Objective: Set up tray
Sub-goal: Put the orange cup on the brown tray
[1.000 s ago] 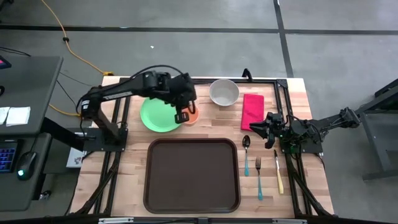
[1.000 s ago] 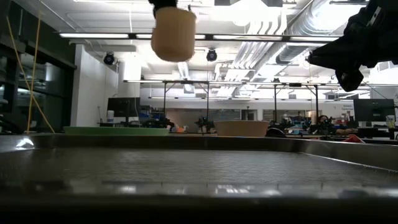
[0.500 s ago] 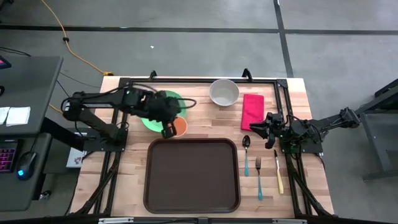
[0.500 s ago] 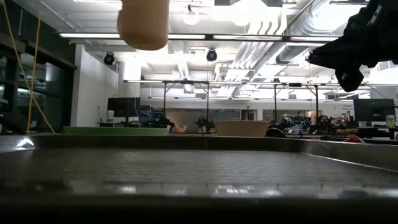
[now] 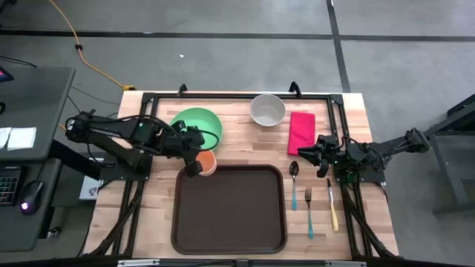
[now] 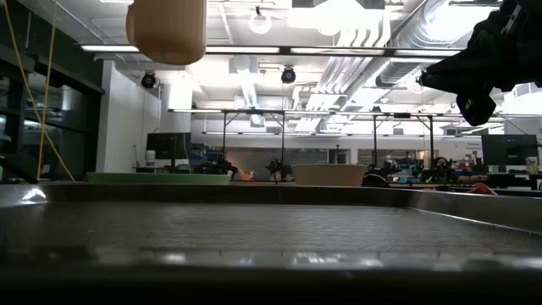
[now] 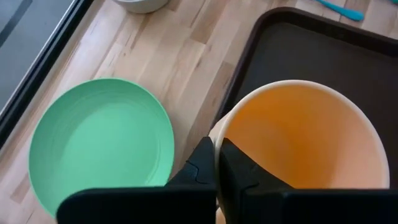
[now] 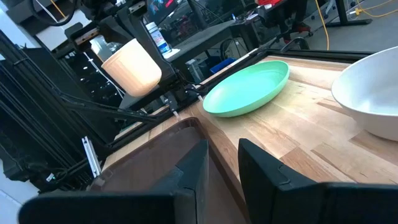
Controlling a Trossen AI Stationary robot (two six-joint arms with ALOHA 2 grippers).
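My left gripper is shut on an orange cup and holds it in the air over the far-left corner of the dark brown tray. The low view shows the cup high above the tray's floor; the right wrist view shows the cup too. A green plate lies flat on the table beyond the tray. My right gripper is open and waits over the table near the spoon, touching nothing. My left gripper pinches the cup's rim on the side toward the arm, with one finger inside the cup and the other outside. The fingers come down from above. The cup hangs upright, mouth up, lifted clear of tray and table.
A white bowl and a red napkin sit at the table's far side. Spoon, blue fork and yellow-handled knife lie right of the tray. A black frame borders the wooden tabletop.
My left gripper has carried the cup from beside the green plate's right edge toward the table's near and left side, ending over the tray's far-left corner. It has stayed shut on the cup, which has stayed upright and clear of the table.
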